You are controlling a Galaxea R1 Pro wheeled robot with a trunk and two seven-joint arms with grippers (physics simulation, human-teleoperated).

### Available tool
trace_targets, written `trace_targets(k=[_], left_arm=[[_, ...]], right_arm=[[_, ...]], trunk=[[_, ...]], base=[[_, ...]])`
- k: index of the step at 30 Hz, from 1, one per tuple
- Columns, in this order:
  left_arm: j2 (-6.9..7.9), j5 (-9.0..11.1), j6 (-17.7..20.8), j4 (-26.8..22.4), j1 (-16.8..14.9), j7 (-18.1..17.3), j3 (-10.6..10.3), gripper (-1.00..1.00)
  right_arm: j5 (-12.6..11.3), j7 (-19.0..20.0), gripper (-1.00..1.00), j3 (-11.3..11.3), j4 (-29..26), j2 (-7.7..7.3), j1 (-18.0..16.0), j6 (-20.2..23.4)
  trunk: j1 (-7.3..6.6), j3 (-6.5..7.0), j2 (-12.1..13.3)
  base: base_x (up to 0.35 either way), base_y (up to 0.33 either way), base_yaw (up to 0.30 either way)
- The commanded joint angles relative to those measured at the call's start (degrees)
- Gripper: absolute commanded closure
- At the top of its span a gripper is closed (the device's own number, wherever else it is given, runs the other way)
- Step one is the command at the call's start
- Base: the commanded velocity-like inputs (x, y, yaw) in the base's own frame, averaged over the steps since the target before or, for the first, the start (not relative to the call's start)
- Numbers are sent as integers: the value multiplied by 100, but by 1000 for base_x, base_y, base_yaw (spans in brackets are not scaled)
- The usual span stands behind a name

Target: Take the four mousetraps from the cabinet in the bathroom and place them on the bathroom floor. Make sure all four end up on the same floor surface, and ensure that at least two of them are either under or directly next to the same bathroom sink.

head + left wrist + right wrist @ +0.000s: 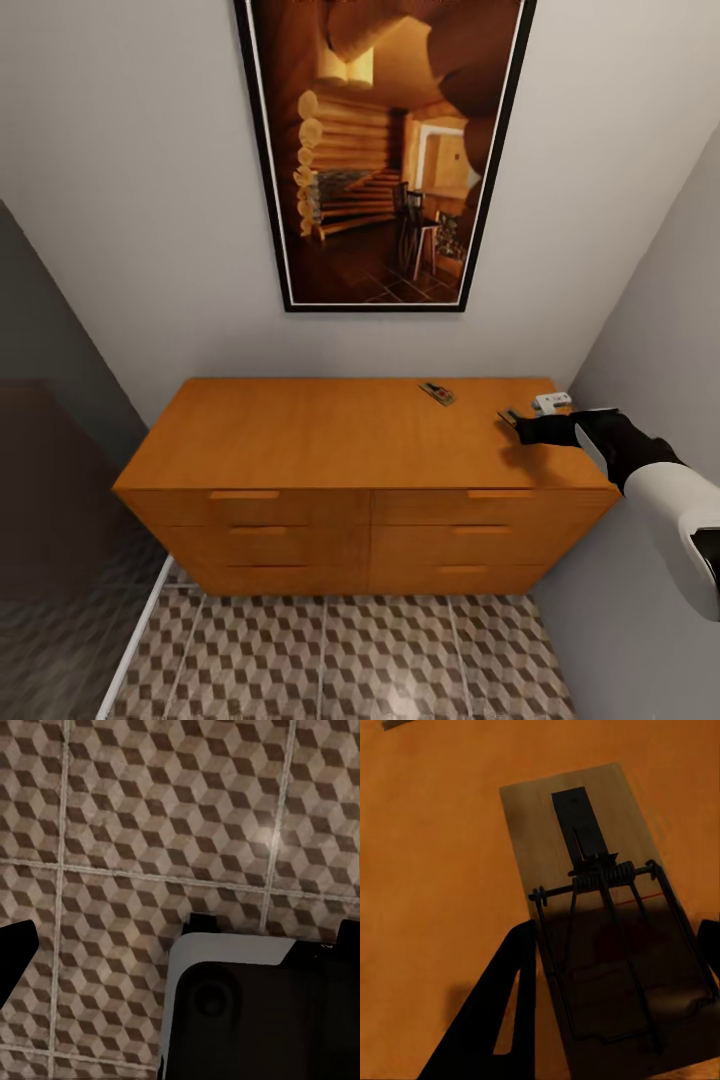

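In the right wrist view the right gripper (611,967) is seen with its fingers closed on either side of a mousetrap (600,892) held just above the cabinet (330,435) top near its right end; a second mousetrap (437,393) lies further back. The pinch is best made across the wooden base, clear of the wire spring, and squarely. No readable writing is seen; the left gripper's state cannot be told above the bathroom floor (150,832).
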Motion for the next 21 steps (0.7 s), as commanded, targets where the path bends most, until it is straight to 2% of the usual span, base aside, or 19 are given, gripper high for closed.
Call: trace_targets(k=[1,21], left_arm=[[-2,18,-21,9,-6,14,-50,-100],[-2,18,-23,9,-4,14,-52,-100]], right_arm=[[4,15,100,16,-9,-3,-5,31],[8,2,100,16,-7,-2,-5,31]], trunk=[[1,-11,-12],[1,-11,-12]], base=[[-199,225,0],[-287,123,0]])
